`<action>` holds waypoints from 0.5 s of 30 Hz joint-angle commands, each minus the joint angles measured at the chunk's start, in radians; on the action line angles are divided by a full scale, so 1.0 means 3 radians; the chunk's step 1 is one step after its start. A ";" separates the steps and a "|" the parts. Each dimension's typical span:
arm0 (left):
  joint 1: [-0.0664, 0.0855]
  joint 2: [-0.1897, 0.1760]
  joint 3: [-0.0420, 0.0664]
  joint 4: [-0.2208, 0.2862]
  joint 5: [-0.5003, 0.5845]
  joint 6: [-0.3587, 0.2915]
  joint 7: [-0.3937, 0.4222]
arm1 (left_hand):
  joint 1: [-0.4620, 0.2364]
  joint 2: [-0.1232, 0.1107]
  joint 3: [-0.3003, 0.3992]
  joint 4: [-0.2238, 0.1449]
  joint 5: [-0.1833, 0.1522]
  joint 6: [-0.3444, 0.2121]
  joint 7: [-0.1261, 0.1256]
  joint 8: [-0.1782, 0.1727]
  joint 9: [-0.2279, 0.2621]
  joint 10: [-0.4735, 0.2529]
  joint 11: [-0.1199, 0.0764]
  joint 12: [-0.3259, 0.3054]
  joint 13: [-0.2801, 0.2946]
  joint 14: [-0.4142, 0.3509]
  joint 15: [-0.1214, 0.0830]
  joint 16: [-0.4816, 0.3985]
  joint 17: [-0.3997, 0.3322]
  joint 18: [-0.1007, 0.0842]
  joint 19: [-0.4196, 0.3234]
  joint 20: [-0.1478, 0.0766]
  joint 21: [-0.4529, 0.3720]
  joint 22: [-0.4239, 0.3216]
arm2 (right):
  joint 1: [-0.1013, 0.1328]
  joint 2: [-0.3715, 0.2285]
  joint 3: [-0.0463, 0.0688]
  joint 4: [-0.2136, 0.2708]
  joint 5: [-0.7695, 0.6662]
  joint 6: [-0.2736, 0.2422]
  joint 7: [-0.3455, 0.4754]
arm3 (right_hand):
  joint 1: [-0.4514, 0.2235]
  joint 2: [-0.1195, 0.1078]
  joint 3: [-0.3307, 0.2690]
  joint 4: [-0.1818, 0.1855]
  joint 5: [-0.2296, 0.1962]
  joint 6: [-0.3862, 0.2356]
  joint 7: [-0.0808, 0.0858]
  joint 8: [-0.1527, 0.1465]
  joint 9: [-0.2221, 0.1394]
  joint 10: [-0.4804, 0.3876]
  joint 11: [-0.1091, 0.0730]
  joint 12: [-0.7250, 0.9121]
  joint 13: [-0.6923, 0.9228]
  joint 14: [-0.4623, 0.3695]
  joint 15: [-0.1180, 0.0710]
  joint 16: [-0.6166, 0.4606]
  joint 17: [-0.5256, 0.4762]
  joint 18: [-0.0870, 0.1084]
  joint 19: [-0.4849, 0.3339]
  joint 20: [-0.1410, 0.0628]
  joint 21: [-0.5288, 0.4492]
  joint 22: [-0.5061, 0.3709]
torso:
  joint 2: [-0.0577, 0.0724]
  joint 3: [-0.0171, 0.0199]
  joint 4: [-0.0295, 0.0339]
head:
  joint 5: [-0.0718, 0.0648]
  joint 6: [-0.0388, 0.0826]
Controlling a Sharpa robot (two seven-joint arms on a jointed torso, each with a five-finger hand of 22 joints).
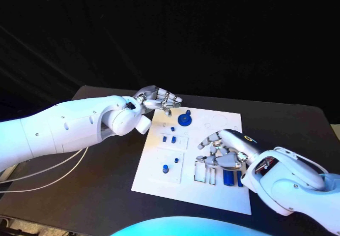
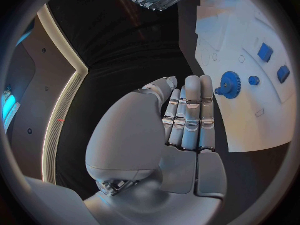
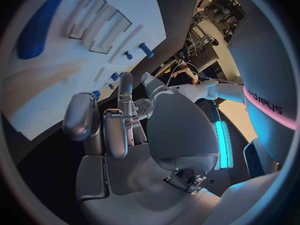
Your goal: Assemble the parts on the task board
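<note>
The board (image 1: 212, 189) lies flat in the middle of the black bench (image 1: 106, 172), its long sides running from the near edge toward the far edge.

The left robot hand (image 1: 157, 100) hangs over the board's far left corner, fingers straight and close together, nothing in them. In the left wrist view its fingertips (image 2: 194, 85) stand just beside a blue gear (image 2: 230, 84), but I cannot tell if they touch it. The gear (image 1: 184, 119) sits on the board near its far edge, with a small knob sticking up from it.

The right robot hand (image 1: 223, 150) is over the board's right half, toward the near edge, fingers curled loosely downward and apart, empty as far as can be seen. Just under and beside it, near the board's near right corner, are upright slots (image 1: 205, 173) and a dark blue block (image 1: 228, 177) standing in the board; whether the fingers touch them cannot be told.

Small blue pegs (image 1: 168, 139) stand in the left half of the board, two near the middle, and two more (image 1: 166, 168) closer to the near edge.

A white cable (image 1: 49, 169) loops on the bench by its left edge, under the left arm
</note>
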 commanded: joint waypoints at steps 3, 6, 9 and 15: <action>0.0001 -0.0007 -0.0011 0.0000 0.0042 0.0023 0.0020 | -0.0019 0.0023 -0.0011 -0.0008 -0.0006 -0.0018 0.0004 0.0024 0.0004 -0.0036 -0.0001 0.0012 0.0003 -0.0014 0.0001 0.0021 -0.0004 0.0046 0.0014 0.0011 0.0014 0.0001 | 0.0060 -0.0345 -0.0011 0.0095 0.0583 0.0127 -0.0117 | -0.0135 0.0119 -0.0322 0.0172 0.0202 0.0120 -0.0084 0.0194 0.0230 0.0205 -0.0073 0.2362 0.2367 0.0255 -0.0068 0.0212 0.0421 -0.0095 0.0125 -0.0081 0.0317 0.0380 | -0.0041 -0.0014 -0.0035 | -0.0258 0.0022; 0.0001 -0.0014 -0.0017 0.0001 0.0052 0.0018 0.0022 | -0.0019 0.0023 -0.0011 -0.0008 -0.0006 -0.0018 0.0004 0.0024 0.0004 -0.0036 -0.0001 0.0012 0.0003 -0.0014 0.0001 0.0021 -0.0004 0.0046 0.0014 0.0011 0.0014 0.0001 | 0.0073 -0.0539 -0.0032 0.0141 0.0521 0.0191 -0.0230 | -0.0127 0.0165 -0.0474 0.0243 0.0228 0.0092 -0.0098 0.0254 0.0361 0.0226 -0.0077 0.2736 0.2764 0.0264 -0.0074 0.0246 0.0493 -0.0106 0.0143 -0.0072 0.0371 0.0418 | -0.0050 -0.0018 -0.0046 | -0.0378 0.0018; -0.0002 -0.0020 -0.0021 0.0002 0.0056 0.0016 0.0024 | -0.0019 0.0023 -0.0011 -0.0008 -0.0006 -0.0018 0.0004 0.0024 0.0004 -0.0036 -0.0001 0.0012 0.0003 -0.0014 0.0001 0.0021 -0.0004 0.0046 0.0014 0.0011 0.0014 0.0001 | 0.0066 -0.0691 -0.0056 0.0183 0.0386 0.0225 -0.0349 | -0.0127 0.0186 -0.0569 0.0296 0.0239 0.0070 -0.0095 0.0280 0.0436 0.0239 -0.0075 0.2845 0.2888 0.0268 -0.0073 0.0259 0.0522 -0.0111 0.0152 -0.0069 0.0398 0.0438 | -0.0056 -0.0015 -0.0055 | -0.0472 0.0014; -0.0006 -0.0030 -0.0025 0.0004 0.0060 0.0015 0.0023 | -0.0024 0.0025 -0.0012 -0.0005 -0.0006 -0.0019 0.0005 0.0026 0.0004 -0.0039 -0.0001 0.0017 0.0004 -0.0014 0.0002 0.0022 -0.0005 0.0046 0.0013 0.0012 0.0013 0.0001 | -0.0007 -0.0838 -0.0085 0.0237 0.0018 0.0288 -0.0600 | -0.0043 0.0158 -0.0690 0.0312 0.0521 0.0039 -0.0094 0.0309 0.0536 0.0198 -0.0073 0.2837 0.2900 0.0272 -0.0072 0.0273 0.0555 -0.0114 0.0157 -0.0068 0.0411 0.0456 | -0.0063 -0.0012 -0.0070 | -0.0569 -0.0007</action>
